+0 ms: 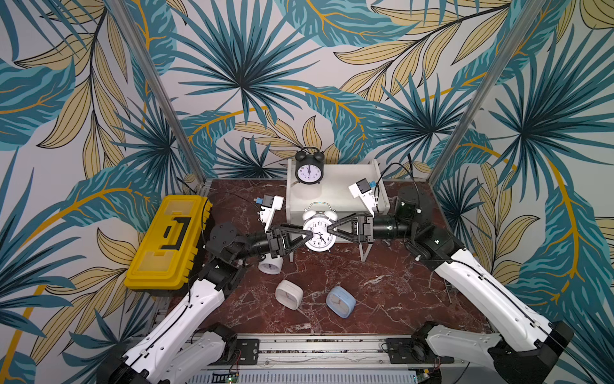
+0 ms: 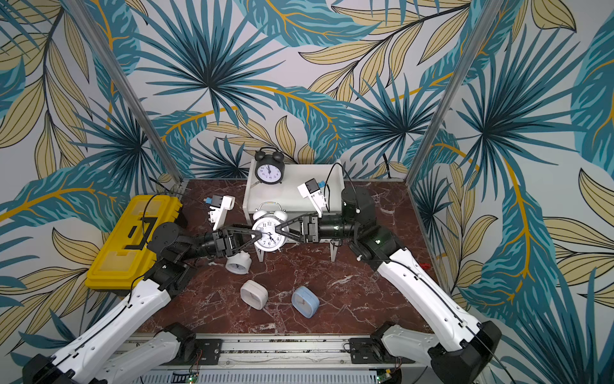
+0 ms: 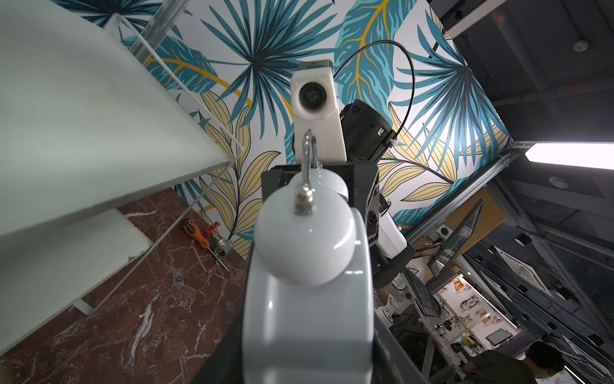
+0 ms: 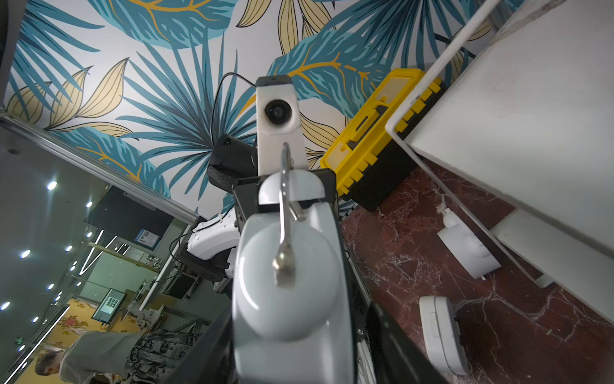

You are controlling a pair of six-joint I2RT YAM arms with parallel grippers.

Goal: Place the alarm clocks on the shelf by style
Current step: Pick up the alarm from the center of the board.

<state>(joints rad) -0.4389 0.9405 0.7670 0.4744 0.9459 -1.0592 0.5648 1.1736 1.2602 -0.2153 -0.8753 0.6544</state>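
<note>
A white twin-bell clock [image 1: 318, 232] hangs upright in the air in front of the white shelf [image 1: 345, 189]. My left gripper [image 1: 310, 234] is shut on its left side. My right gripper [image 1: 329, 230] reaches round its right side, open, with a gap showing beside one jaw in the right wrist view. A black twin-bell clock [image 1: 309, 168] stands on the shelf's top board, back left. Another white twin-bell clock [image 1: 270, 266] lies on the table under my left arm. In front lie a white rounded-square clock [image 1: 289, 294] and a light blue one [image 1: 340, 302].
A yellow toolbox [image 1: 166, 242] sits at the table's left edge beside my left arm. An orange-handled screwdriver [image 3: 196, 232] lies by the wall near the shelf's thin legs. Metal frame posts stand at both back corners.
</note>
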